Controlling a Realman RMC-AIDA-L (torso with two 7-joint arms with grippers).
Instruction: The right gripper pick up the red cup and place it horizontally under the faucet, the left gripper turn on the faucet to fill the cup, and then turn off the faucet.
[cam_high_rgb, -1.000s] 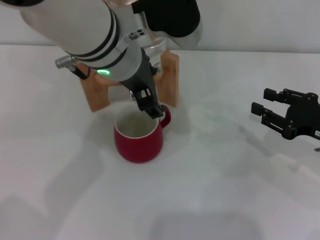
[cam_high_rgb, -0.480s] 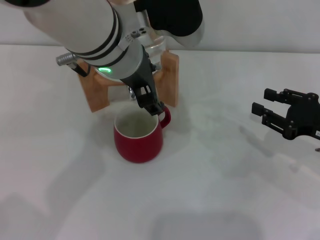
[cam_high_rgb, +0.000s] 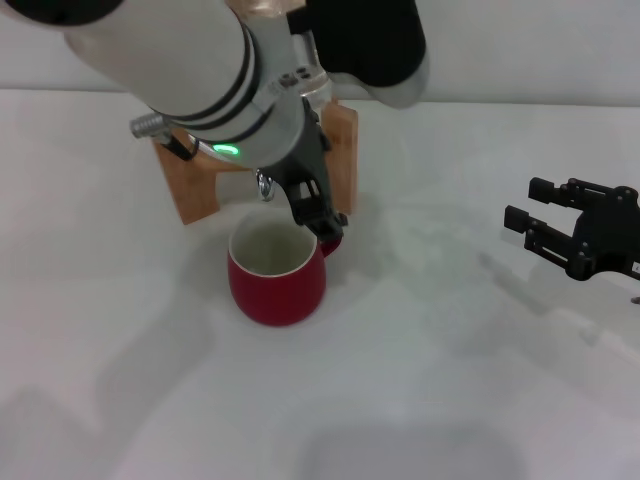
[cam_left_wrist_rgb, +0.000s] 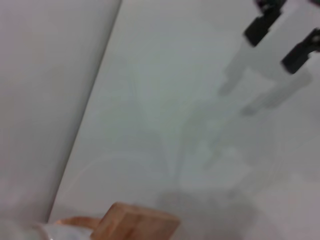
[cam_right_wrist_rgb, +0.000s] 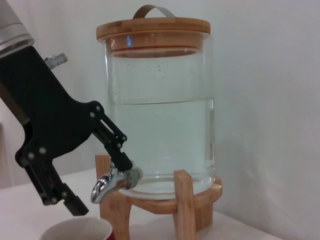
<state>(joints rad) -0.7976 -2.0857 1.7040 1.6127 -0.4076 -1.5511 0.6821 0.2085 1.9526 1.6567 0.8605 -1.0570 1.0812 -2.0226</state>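
Observation:
The red cup (cam_high_rgb: 275, 285) stands upright on the white table below the chrome faucet (cam_high_rgb: 265, 186); its rim shows in the right wrist view (cam_right_wrist_rgb: 75, 231). My left gripper (cam_high_rgb: 318, 210) hangs over the cup's handle side. In the right wrist view the left gripper (cam_right_wrist_rgb: 100, 185) is open: one finger (cam_right_wrist_rgb: 116, 145) touches the top of the faucet (cam_right_wrist_rgb: 112, 182), the other (cam_right_wrist_rgb: 55, 192) hangs lower, beside the cup. No stream of water shows. My right gripper (cam_high_rgb: 560, 228) is open and empty at the far right, off the cup; it also shows in the left wrist view (cam_left_wrist_rgb: 272, 50).
The faucet belongs to a glass water jar (cam_right_wrist_rgb: 160, 115) with a bamboo lid, standing on a wooden stand (cam_high_rgb: 342, 150) behind the cup; the stand's corner shows in the left wrist view (cam_left_wrist_rgb: 135, 225). The white table (cam_high_rgb: 420, 380) spreads in front and to the right.
The left arm has shifted to the right and a little toward me; its finger now covers the cup's handle. The cup and the right gripper have not moved.

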